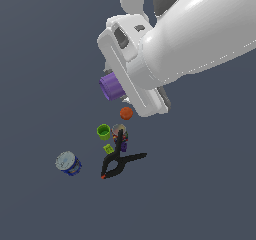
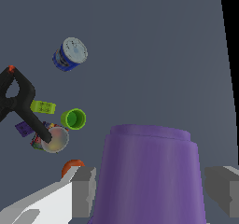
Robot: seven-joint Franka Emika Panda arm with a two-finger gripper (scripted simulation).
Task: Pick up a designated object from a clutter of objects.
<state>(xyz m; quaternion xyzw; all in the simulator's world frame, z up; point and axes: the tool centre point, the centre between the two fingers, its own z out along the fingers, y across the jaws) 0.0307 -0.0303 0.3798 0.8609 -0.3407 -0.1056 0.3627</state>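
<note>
purple cup (image 2: 151, 171) sits between my jaws, axis along my approach | jaws look clamped on it | clutter below

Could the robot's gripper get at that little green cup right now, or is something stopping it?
Probably not as things stand. The gripper already has the purple cup between its fingers, so it is full. The green cup itself stands open on top, close to the dark can and black clamp.
</note>
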